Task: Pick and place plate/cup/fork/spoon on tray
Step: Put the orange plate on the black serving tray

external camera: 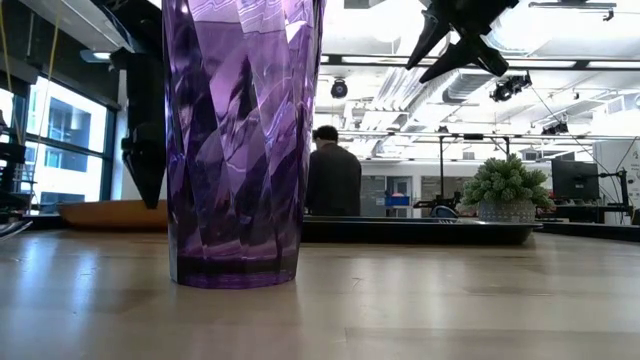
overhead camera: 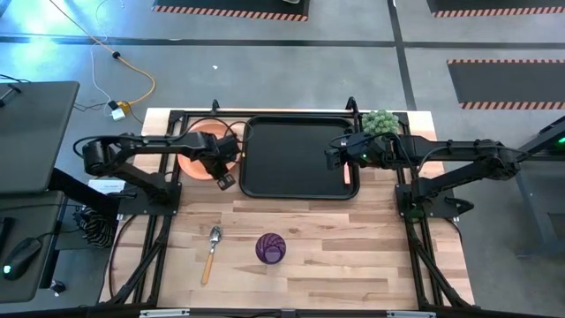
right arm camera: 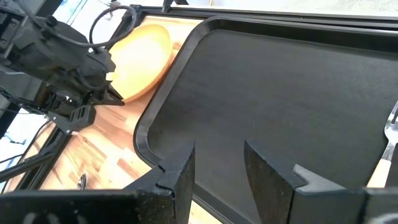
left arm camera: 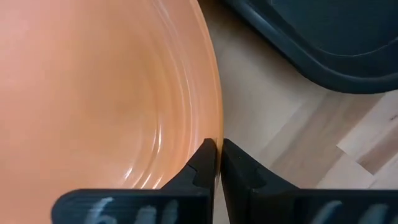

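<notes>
Left hand: clamped on plate rim, beside tray. Right hand: parted, empty, above tray; fork inside. Spoon, cup: worktop.

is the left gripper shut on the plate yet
Yes, shut on it. In the left wrist view the left gripper pinches the plate at its rim, fingers nearly together with the orange edge between them.

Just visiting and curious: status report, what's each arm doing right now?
Left gripper shut on plate rim, left of tray. Right gripper open over tray, fork beside it. Cup, spoon still on table. Nothing in the way.
</notes>
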Robot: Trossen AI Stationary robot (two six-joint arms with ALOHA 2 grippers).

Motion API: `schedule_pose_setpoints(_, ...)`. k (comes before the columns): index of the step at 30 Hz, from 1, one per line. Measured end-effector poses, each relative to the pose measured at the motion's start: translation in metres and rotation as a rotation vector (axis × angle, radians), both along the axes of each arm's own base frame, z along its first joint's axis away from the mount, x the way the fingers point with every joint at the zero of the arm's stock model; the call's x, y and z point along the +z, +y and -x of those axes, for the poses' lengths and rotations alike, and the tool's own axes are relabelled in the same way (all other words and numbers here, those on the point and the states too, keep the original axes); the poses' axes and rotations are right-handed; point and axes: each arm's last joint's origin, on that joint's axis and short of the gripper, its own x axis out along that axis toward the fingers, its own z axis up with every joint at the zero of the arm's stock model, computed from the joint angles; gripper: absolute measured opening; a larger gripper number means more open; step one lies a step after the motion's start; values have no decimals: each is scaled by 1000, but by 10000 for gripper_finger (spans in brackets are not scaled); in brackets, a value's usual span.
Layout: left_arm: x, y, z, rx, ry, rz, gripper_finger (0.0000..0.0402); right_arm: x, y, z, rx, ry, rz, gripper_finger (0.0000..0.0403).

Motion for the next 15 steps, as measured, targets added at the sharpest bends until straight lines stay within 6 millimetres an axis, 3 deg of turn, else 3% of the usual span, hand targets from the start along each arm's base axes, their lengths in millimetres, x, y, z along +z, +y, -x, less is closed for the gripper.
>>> schedule_pose_setpoints(15, 47, -7, 17, 13, -176, -69, 1, 0, 0, 0, 1, 0, 0, 129)
